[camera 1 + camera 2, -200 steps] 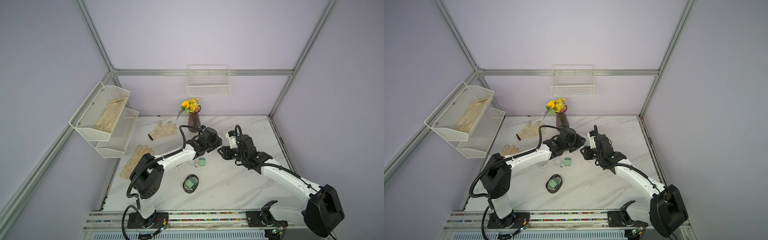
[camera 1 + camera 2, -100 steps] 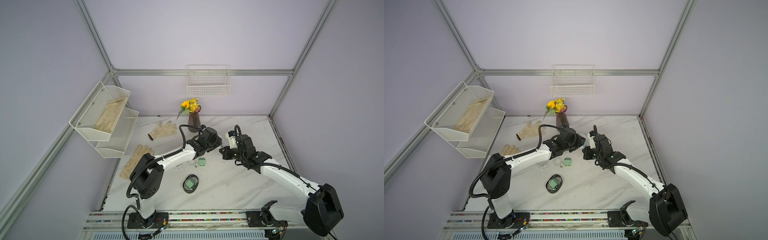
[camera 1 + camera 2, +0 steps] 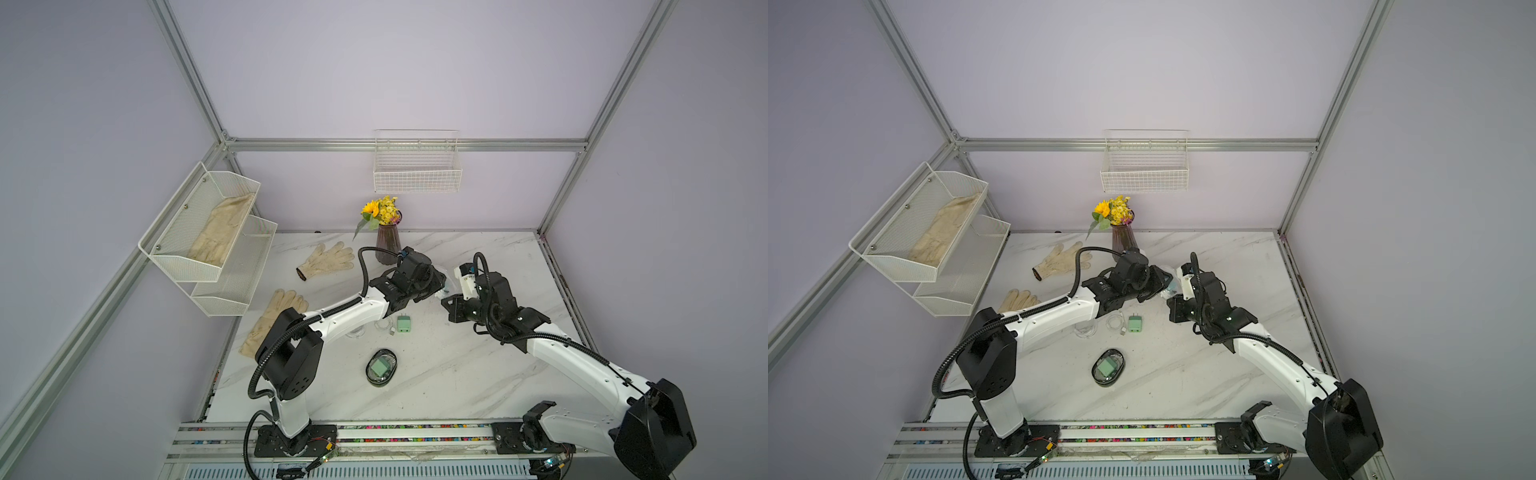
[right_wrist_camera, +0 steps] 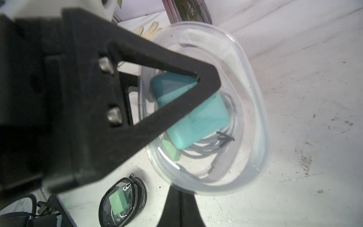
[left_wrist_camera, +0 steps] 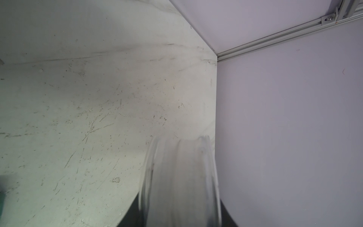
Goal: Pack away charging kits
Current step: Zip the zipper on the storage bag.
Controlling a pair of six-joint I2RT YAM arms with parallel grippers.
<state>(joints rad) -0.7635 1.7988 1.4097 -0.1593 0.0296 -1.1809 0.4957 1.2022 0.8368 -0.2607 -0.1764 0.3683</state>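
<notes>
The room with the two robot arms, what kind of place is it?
Probably a robot testing booth, not a home. The left arm and right arm stand on a rail, plain walls sit in a metal frame, and the flower vase and a glove look like props.

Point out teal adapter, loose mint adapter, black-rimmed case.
teal adapter (image 4: 204, 121): right wrist view, flat face.
loose mint adapter (image 3: 403, 323): in a top view, body centre.
black-rimmed case (image 4: 141, 196): right wrist view, black rim.

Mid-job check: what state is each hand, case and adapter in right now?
left hand: shut on clear case
right hand: shut, tip over teal adapter
clear case: open, holding teal adapter and coiled cable
black-rimmed case: closed, mint adapter inside
loose mint adapter: unpacked, on table beside loose cable
</notes>
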